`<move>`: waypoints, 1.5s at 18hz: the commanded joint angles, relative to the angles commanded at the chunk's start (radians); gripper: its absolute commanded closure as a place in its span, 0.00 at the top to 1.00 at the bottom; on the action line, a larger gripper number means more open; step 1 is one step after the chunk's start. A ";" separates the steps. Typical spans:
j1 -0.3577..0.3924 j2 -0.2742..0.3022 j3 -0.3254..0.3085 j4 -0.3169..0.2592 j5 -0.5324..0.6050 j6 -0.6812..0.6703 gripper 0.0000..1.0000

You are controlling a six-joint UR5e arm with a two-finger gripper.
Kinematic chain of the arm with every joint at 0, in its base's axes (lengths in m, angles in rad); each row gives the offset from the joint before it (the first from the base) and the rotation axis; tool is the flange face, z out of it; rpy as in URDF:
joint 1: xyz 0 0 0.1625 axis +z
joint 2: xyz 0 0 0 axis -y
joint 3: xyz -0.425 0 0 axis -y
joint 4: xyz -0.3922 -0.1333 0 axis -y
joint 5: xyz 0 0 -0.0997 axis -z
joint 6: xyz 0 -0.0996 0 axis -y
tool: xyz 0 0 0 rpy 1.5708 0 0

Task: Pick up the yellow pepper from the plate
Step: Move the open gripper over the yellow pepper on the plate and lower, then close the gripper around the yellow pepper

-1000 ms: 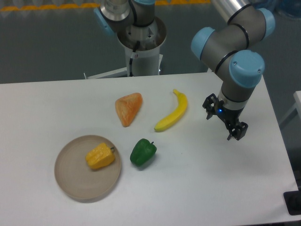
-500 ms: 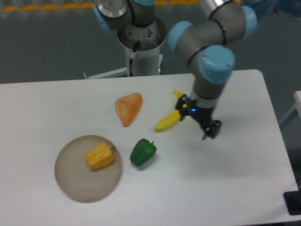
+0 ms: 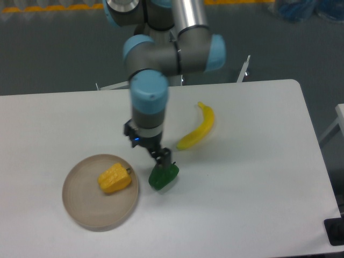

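The yellow pepper [image 3: 114, 178] lies on its side on the round tan plate [image 3: 88, 207] at the front left of the table. My gripper [image 3: 149, 145] hangs above the table just right of the plate, up and to the right of the yellow pepper. Its jaws are open and empty. One fingertip [image 3: 165, 157] is over the top of the green pepper. The gripper is not touching the yellow pepper.
A green pepper [image 3: 163, 177] sits just right of the plate, partly under my gripper. A yellow banana [image 3: 198, 129] lies further right. The orange fruit slice is hidden behind my arm. The robot base [image 3: 161, 48] stands at the table's back edge.
My arm has swept left across the table, from the right side past the banana to above the green pepper beside the plate. The fruit has not moved.
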 joint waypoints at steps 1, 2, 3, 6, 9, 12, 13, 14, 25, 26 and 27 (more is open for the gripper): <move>-0.011 -0.014 0.008 0.006 0.002 -0.005 1.00; -0.018 -0.020 0.011 0.008 0.003 -0.008 1.00; -0.022 -0.029 0.011 0.008 0.006 -0.008 1.00; -0.034 -0.049 0.014 0.014 0.009 -0.008 1.00; -0.040 -0.064 0.014 0.018 0.024 -0.008 1.00; -0.051 -0.081 0.014 0.028 0.037 -0.014 1.00; -0.055 -0.090 0.014 0.035 0.037 -0.017 1.00; -0.055 -0.100 0.014 0.051 0.037 -0.018 1.00; -0.095 -0.157 0.028 0.069 0.040 -0.052 0.24; -0.095 -0.152 0.032 0.068 0.040 -0.052 0.12; -0.095 -0.147 0.043 0.063 0.038 -0.055 0.06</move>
